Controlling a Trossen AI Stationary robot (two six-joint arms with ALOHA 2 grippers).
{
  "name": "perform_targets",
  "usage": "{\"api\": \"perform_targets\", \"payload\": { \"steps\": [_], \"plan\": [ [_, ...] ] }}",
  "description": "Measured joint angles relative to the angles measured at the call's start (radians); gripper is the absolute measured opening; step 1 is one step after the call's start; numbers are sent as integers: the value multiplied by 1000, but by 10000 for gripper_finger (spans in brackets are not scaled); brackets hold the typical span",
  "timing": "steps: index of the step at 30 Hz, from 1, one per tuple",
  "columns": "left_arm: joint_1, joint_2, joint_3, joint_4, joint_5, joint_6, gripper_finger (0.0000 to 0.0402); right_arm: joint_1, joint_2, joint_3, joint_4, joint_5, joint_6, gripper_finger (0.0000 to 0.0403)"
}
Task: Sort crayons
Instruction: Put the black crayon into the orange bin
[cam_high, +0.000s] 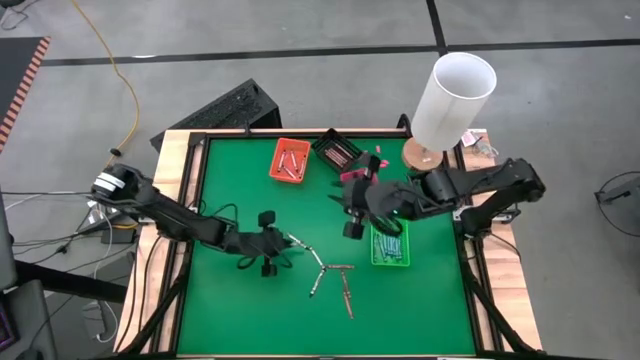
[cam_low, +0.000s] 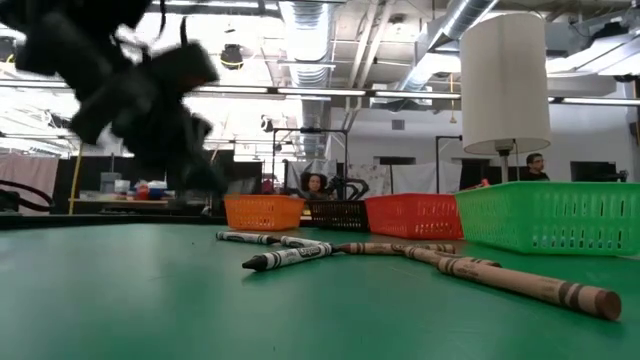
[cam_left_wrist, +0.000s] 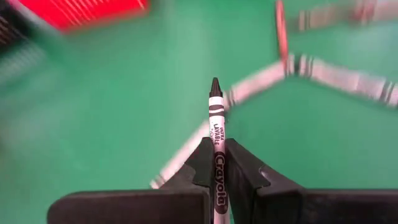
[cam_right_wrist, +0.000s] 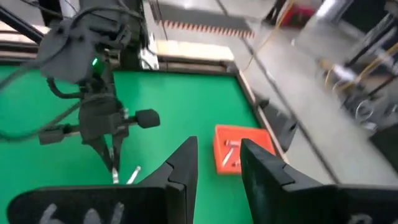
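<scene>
near the table's middle the left gripper (cam_left_wrist: 216, 163) is clamped on a black crayon (cam_left_wrist: 215, 121) whose length runs straight out past the fingertips, the dark tray (cam_high: 336, 149) lying well beyond, nearer the half-open, empty right gripper (cam_right_wrist: 217, 163).

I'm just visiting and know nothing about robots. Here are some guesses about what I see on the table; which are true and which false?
1. The left gripper is shut on a crayon. True.
2. The right gripper also holds a crayon. False: its fingers stand apart with nothing between them.
3. Some crayons lie loose on the green mat. True.
4. The green tray is empty. False: crayons lie in it.
5. The orange tray sits at the mat's near edge. False: it is at the far side, beside a dark tray.
</scene>
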Motion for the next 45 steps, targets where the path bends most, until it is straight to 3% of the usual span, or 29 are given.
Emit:
{"api": "perform_targets", "payload": {
  "steps": [7, 13, 18, 26, 32, 38, 45],
  "plan": [
    [-73, -204, 0, 181, -189, 109, 5, 140, -21, 0, 138, 87, -122, 118],
    [-145, -317, -16, 491, -232, 322, 5, 230, -25, -9, 278, 97, -210, 118],
    [-178, -321, -16, 731, -151, 482, 5, 238, -24, -109, 555, 2, -324, 118],
    [-175, -321, -17, 944, -34, 627, 4, 192, -23, -288, 943, -137, -414, 118],
    [-152, -321, -14, 977, 14, 651, 4, 116, -22, -377, 1100, -318, -390, 118],
    [-147, -321, -13, 978, 35, 655, 4, 56, -4, -395, 1132, -344, -334, 135],
    [-119, -321, -12, 974, 70, 632, 4, 14, 100, -394, 1273, -385, -307, 190]
  ]
}}
